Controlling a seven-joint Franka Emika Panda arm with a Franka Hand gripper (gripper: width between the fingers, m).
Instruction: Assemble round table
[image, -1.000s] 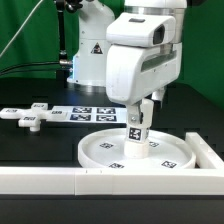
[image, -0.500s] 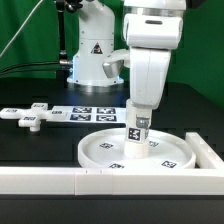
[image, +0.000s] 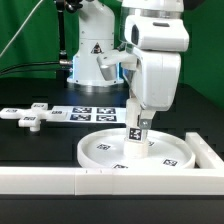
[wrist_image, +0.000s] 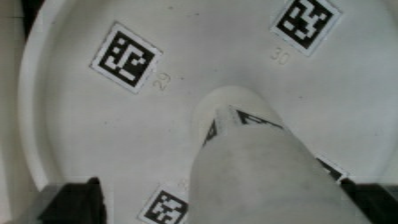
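Observation:
The large rimmed round disc (image: 96, 150) lies flat on the black table at the front right. The short cylindrical post (image: 137, 134) stands upright at its middle, tags on its side. My gripper (image: 140, 116) hangs straight down over the post, open, a finger on either side of its upper part. In the wrist view the post (wrist_image: 267, 150) runs up between the dark fingertips (wrist_image: 73, 201) of the gripper (wrist_image: 222, 205). Bare disc (wrist_image: 214, 50) and a tag show between one finger and the post. The cross-shaped piece (image: 28, 118) lies apart at the exterior view's left.
The marker board (image: 92, 114) lies flat behind the disc. A long white border wall (image: 50, 181) runs along the table's front and turns up the exterior view's right side (image: 207, 150). The arm's white base (image: 92, 55) stands at the back.
The wrist and hand have turned about the post. The jaws stayed open, and the post and disc have turned slightly.

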